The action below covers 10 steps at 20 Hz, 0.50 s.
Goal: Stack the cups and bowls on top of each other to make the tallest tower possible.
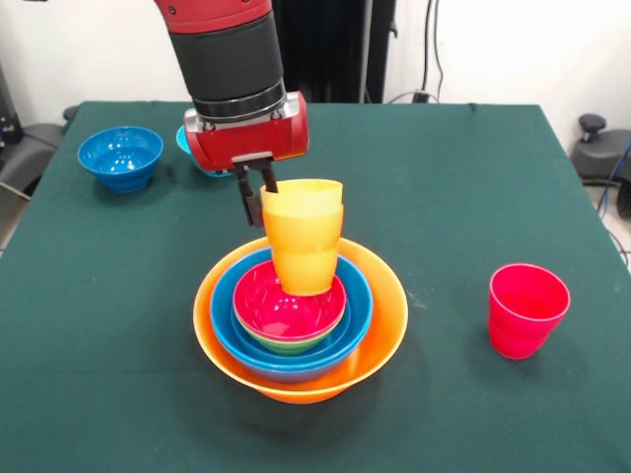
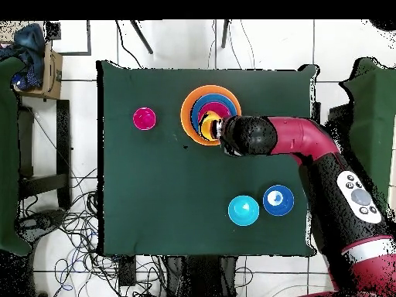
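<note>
The tower stands mid-table: a very large orange bowl [image 1: 385,325] holds a blue bowl [image 1: 357,301], a green bowl [image 1: 286,346] and a red bowl [image 1: 286,305]. Two nested cups hang tilted from my gripper above the red bowl, a yellow cup [image 1: 303,202] inside an orange cup [image 1: 306,261]. My gripper [image 1: 258,192] comes down from above and is shut on the yellow cup's rim at its left side, one finger outside and one inside. A red cup [image 1: 526,307] stands alone at the right. In the overhead view the tower [image 2: 193,104] is partly hidden under my wrist.
A blue bowl [image 1: 120,156] stands at the far left and a light-blue bowl [image 1: 185,146] shows partly behind my gripper. In the overhead view these are the blue bowl [image 2: 278,199] and the light-blue bowl [image 2: 244,210]; the red cup [image 2: 144,118] is left of the tower.
</note>
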{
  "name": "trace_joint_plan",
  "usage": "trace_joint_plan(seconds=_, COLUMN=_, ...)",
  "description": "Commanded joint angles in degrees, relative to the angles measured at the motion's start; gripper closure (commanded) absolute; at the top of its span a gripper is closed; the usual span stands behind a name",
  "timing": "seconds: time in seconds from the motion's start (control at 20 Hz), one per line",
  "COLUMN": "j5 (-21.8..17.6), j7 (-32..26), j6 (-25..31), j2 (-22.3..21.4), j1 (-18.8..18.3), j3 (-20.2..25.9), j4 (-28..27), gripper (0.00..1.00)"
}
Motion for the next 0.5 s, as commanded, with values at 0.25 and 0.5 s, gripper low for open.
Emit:
trace_joint_plan(seconds=0.25, j5=0.8, j7=-12.2, j6=11.8, j2=1.4, j1=1.4, j3=1.8, j4=-7.0, gripper=1.0)
trace_joint_plan(seconds=0.5, j5=-0.3, j7=-12.8, j6=13.1, j2=1.7, j1=1.3, j3=1.3, j4=-5.8, gripper=1.0)
